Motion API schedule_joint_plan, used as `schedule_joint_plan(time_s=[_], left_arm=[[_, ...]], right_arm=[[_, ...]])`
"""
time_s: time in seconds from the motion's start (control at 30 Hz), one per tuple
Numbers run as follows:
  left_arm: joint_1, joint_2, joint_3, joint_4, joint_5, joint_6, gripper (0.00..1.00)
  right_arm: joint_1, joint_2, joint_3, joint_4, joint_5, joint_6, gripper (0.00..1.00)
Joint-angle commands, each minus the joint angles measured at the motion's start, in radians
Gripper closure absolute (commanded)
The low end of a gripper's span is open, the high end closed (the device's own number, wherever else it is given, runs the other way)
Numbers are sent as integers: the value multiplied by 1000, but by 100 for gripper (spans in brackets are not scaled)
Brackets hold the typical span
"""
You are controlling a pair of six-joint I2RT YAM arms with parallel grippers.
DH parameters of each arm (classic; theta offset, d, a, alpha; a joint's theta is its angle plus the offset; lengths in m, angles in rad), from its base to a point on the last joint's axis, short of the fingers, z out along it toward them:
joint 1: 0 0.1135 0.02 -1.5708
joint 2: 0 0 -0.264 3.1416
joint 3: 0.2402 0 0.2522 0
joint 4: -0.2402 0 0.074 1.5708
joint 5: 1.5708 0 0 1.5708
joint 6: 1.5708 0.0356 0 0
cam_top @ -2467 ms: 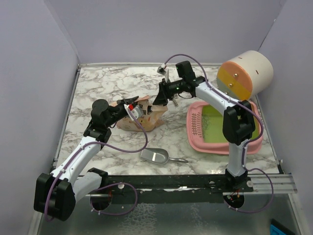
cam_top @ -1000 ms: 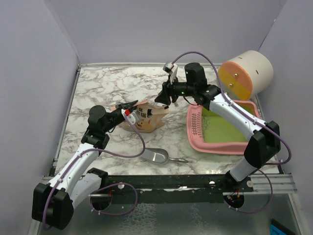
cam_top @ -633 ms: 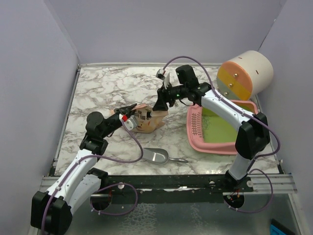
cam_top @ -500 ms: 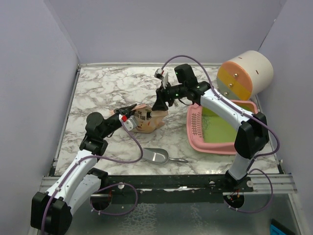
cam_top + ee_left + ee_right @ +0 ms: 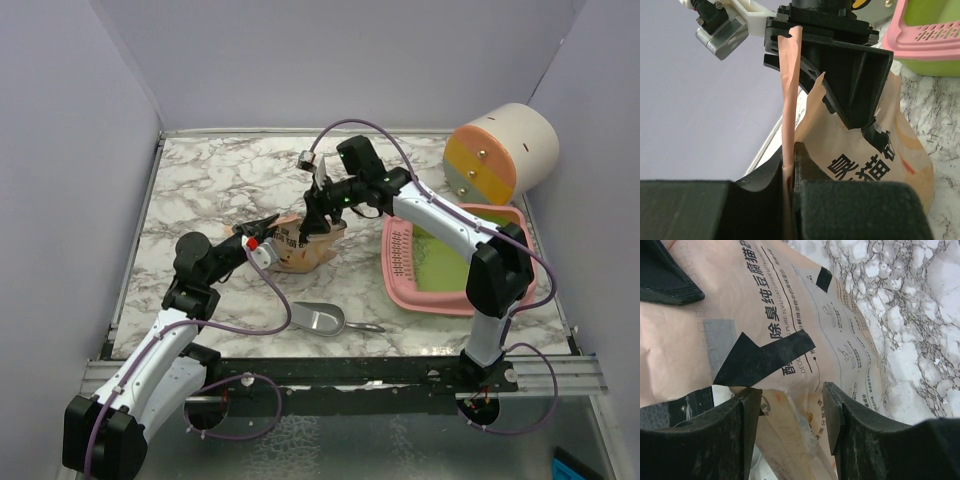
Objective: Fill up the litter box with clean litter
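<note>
The right arm rises from its base at the near right, folds above the litter box (image 5: 452, 301) and reaches left, wrist tipped down over the bag (image 5: 298, 254). The left arm runs low from the near left, its forearm angled toward the same bag. The right gripper (image 5: 314, 214) has its jaws spread wide, astride the bag's crumpled mouth, while the left gripper (image 5: 266, 228) has its jaws pinched tight on a thin upright flap of the bag's edge. On the marble-patterned desk (image 5: 200, 170) a cream, orange and yellow cylinder (image 5: 505, 150) lies on its side at the far right. The litter box, a shallow pink plastic tray, lime-green inside with a slotted strip on its left, sits at the right, near the creased tan printed bag. A grey metal scoop (image 5: 318, 319) lies nearer the bases.
</note>
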Motion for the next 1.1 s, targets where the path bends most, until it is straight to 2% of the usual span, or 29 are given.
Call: schedule_joint_plan(time_s=[0.0, 0.2, 0.3, 0.37, 0.67, 0.83, 0.9, 1.0, 1.07], left_arm=[[-4, -52, 38, 230, 13, 1, 100], [-4, -47, 41, 229, 15, 4, 100], [-3, -40, 46, 230, 13, 12, 100], [-2, -32, 52, 229, 15, 15, 100], [-4, 3, 66, 230, 9, 33, 100], [-4, 7, 73, 230, 3, 48, 100], [-3, 12, 78, 230, 1, 50, 100], [-5, 27, 85, 233, -20, 52, 100], [-5, 40, 88, 250, -60, 42, 100]], right_arm=[[11, 8, -28, 45, 31, 5, 50], [27, 35, -8, 2, 267, 32, 62], [28, 38, 7, -38, 340, 43, 86], [28, 23, -8, -41, 358, 53, 98], [29, -148, -141, 125, 743, 220, 99], [29, -245, -204, 249, 868, 305, 99], [29, -248, -208, 271, 891, 316, 99], [29, -225, -200, 293, 845, 311, 86], [29, -197, -185, 294, 804, 304, 82]])
